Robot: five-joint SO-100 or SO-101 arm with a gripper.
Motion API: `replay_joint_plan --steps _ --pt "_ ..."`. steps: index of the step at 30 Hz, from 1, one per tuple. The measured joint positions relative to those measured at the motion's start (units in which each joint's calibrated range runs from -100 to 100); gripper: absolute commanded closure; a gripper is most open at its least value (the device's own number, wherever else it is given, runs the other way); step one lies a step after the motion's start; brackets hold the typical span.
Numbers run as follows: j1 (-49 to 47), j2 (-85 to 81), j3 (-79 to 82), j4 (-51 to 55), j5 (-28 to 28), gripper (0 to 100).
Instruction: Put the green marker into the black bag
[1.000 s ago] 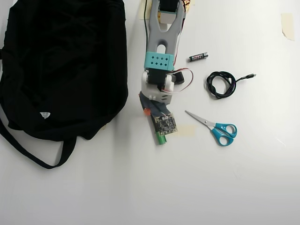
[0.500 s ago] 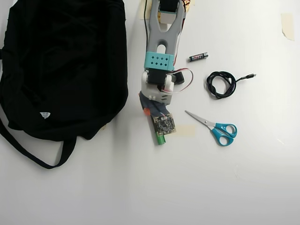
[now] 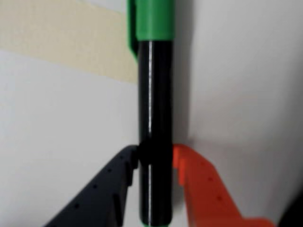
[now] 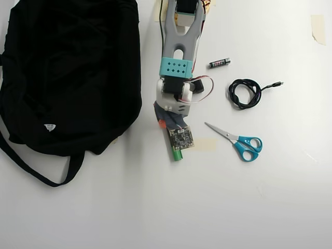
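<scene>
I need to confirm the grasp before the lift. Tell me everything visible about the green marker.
The green marker is a slim pen with a glossy black barrel and a bright green cap, plastic by its look. In the wrist view it runs straight up the picture, cap at the top over a strip of beige tape. The gripper pinches the barrel, dark finger on the left, orange finger on the right, both touching it. In the overhead view only the green end shows past the wrist camera, right of the bag.
</scene>
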Motion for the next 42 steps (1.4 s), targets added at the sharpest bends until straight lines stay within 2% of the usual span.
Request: replay_joint_plan --steps 15,30,42 --pt "0.1 -4.0 -0.4 3.4 -0.7 98" --pt "0.4 -5.2 -10.4 13.1 -1.3 98" --pt "-1.1 -5.7 -13.7 17.3 -6.6 98"
